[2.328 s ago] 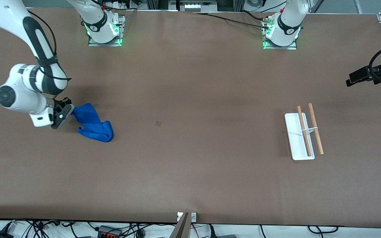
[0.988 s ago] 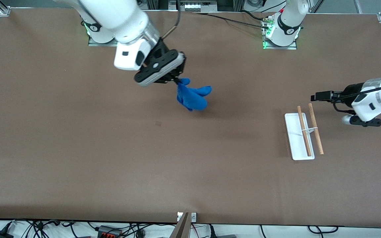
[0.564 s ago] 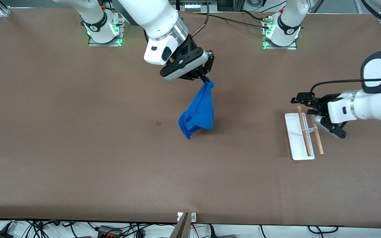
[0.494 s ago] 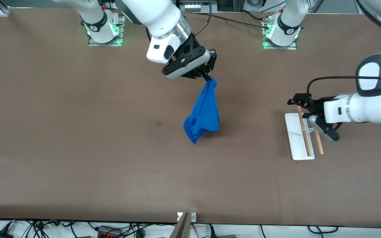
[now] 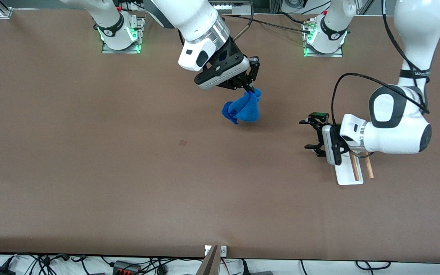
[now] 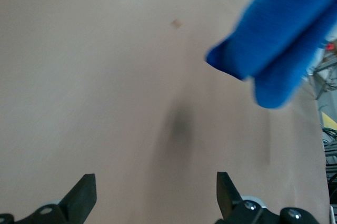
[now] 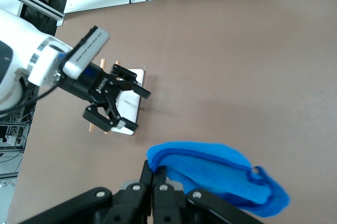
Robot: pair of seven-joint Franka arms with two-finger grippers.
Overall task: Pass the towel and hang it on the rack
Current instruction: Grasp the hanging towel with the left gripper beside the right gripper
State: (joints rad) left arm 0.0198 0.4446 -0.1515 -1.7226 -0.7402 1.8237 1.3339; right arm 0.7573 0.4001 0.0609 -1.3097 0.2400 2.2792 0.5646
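My right gripper [image 5: 249, 91] is shut on a corner of the bright blue towel [image 5: 243, 110], which hangs bunched over the middle of the table. In the right wrist view the towel [image 7: 221, 174] drapes from the shut right gripper [image 7: 156, 174]. My left gripper [image 5: 305, 134] stands open in the air beside the rack, its jaws turned toward the towel with nothing between them. The left arm's hand covers most of the rack [image 5: 344, 177]; only part of its white base and the rod ends show. The left wrist view has the towel [image 6: 279, 55] ahead of the open left gripper [image 6: 154, 195].
The brown table [image 5: 128, 172] carries a small dark mark [image 5: 183, 142]. The right wrist view also takes in the left gripper [image 7: 139, 110] over the rack's white base [image 7: 130, 105]. Both arm bases stand along the table's edge farthest from the front camera.
The right gripper carried the towel a little more toward the left arm's end, and the towel swung up and bunched. The left arm came in across the rack and turned its open jaws toward the towel.
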